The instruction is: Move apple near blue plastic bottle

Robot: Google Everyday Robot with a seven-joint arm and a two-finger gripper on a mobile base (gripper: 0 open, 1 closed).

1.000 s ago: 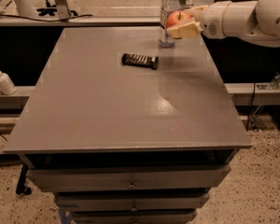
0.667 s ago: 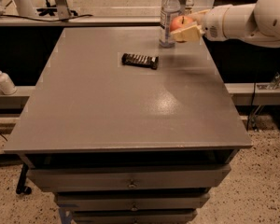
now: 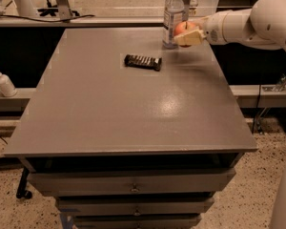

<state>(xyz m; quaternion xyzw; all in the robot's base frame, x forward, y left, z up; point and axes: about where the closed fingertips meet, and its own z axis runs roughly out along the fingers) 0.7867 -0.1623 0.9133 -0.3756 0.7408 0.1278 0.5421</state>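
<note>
The red-orange apple (image 3: 183, 29) sits in my gripper (image 3: 187, 34), which is shut on it at the table's far right, right beside the blue plastic bottle (image 3: 173, 16). The bottle is clear with a white cap and pale label, standing upright at the far edge of the grey table (image 3: 114, 104). The apple is just to the right of the bottle, close to touching it. My white arm (image 3: 248, 23) reaches in from the right. Whether the apple rests on the table I cannot tell.
A dark ridged bar-shaped object (image 3: 142, 62) lies on the table left of and nearer than the bottle. A small white pump bottle (image 3: 3, 82) stands on a ledge at the left. Drawers sit below the table front.
The gripper with the apple has shifted down and slightly right. The bottle and dark bar have not moved.
</note>
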